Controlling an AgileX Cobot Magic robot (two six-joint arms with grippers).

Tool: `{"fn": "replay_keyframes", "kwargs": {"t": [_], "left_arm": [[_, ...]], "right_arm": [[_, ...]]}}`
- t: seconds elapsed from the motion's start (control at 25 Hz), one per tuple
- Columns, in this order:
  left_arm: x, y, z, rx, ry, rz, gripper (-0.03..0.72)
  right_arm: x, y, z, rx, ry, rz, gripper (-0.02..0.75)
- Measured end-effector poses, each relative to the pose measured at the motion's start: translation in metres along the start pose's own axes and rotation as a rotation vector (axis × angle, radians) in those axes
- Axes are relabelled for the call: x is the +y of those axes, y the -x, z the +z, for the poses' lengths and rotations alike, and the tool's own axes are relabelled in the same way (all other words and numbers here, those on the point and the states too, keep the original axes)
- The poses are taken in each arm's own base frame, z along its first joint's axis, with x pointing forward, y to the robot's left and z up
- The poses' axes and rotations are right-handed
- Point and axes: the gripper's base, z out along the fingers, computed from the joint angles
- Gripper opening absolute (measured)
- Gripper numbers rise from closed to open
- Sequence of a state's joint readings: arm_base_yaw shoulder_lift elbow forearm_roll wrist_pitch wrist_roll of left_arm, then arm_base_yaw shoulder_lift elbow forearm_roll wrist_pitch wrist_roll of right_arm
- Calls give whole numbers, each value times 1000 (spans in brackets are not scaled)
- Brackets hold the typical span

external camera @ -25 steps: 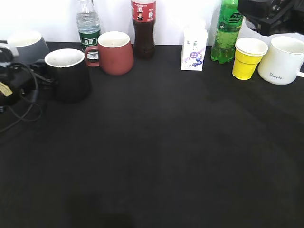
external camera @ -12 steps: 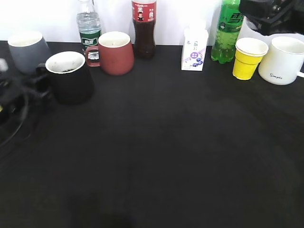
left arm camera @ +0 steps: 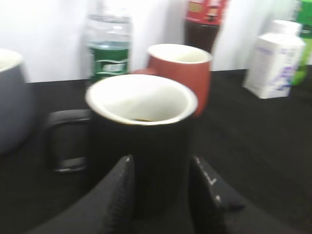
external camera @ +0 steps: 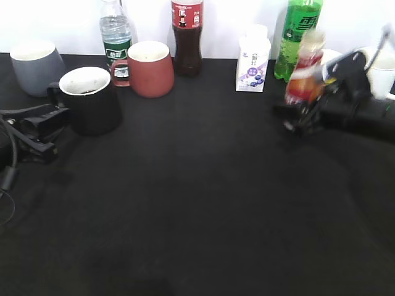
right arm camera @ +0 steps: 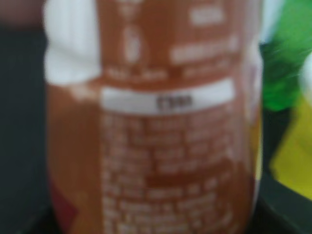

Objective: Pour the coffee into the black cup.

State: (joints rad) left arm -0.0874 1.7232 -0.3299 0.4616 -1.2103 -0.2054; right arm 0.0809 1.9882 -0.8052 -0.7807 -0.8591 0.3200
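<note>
The black cup [external camera: 92,105], white inside, stands at the left of the table; in the left wrist view [left arm camera: 141,131] it fills the middle. My left gripper [external camera: 54,120] is open, its two fingers [left arm camera: 163,178] at either side of the cup's lower front, by the handle side. The coffee [external camera: 304,71], a small bottle of light-brown drink with a red-and-white label, stands upright and blurred at the right, in my right gripper [external camera: 301,110]. It fills the right wrist view [right arm camera: 156,126] and hides the fingers there.
A grey mug [external camera: 36,66], a water bottle [external camera: 115,34], a dark red mug [external camera: 150,69], a dark soda bottle [external camera: 186,37], a milk carton [external camera: 252,58] and a green bottle [external camera: 297,31] line the back edge. A white mug [external camera: 381,65] is partly hidden behind the right arm.
My right arm has come down from the top right, bringing the coffee bottle into view in front of the yellow cup. My left gripper has moved beside the black cup.
</note>
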Motion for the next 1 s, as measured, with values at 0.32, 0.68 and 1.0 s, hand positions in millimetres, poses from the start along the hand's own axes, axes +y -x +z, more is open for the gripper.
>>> {"fn": "replay_keyframes", "kwargs": {"t": [0.32, 0.68, 1.0], "left_arm": [[-3, -1, 0, 4, -20, 5, 293], [-3, -4, 0, 47, -11, 1, 335], [-2, 4, -2, 297, 76, -128, 411]], "right_arm": [[-8, -16, 19, -77, -28, 51, 531], [6, -11, -15, 52, -75, 123, 657], [-3, 31, -80, 369, -379, 122, 625]]}}
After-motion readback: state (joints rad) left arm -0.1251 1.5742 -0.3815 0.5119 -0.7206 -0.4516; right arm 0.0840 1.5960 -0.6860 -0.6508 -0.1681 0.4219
